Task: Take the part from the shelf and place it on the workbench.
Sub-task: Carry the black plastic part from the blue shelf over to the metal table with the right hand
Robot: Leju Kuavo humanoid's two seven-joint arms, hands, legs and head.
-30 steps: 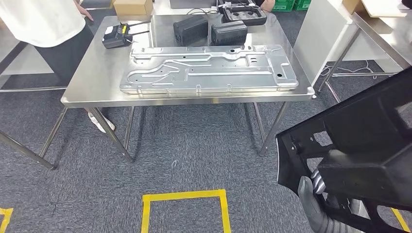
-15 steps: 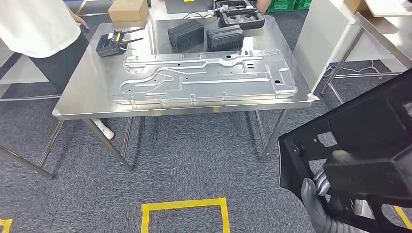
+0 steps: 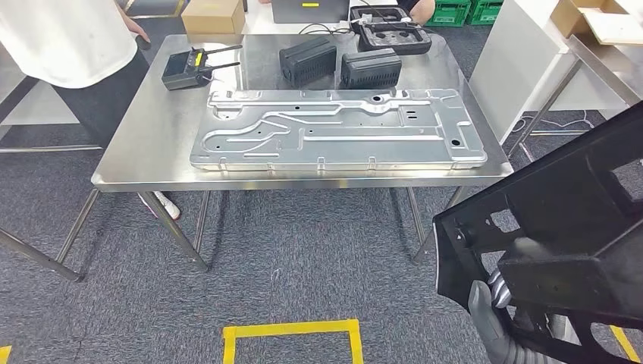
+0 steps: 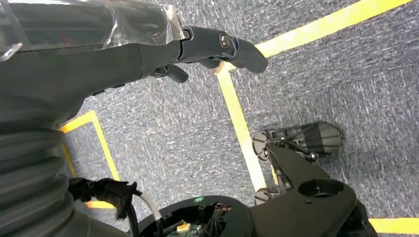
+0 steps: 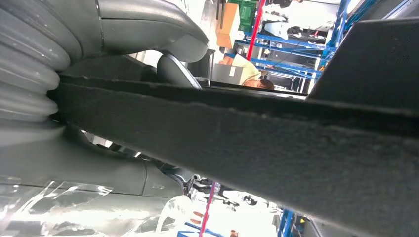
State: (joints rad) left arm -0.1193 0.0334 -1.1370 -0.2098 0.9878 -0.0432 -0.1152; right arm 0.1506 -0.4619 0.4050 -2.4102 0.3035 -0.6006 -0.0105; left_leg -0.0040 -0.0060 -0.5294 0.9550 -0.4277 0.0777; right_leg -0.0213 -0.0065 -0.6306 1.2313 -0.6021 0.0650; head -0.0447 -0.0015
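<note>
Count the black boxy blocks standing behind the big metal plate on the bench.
2. The left block and the right block stand side by side on the workbench, just behind the metal plate. The black tray behind them could hide more.

Grey carpet covered the floor, marked with yellow tape lines at the bottom centre of the head view. A second steel table stood at the upper right, green crates at the top. Blue shelving rose in the upper right of the right wrist view.
</note>
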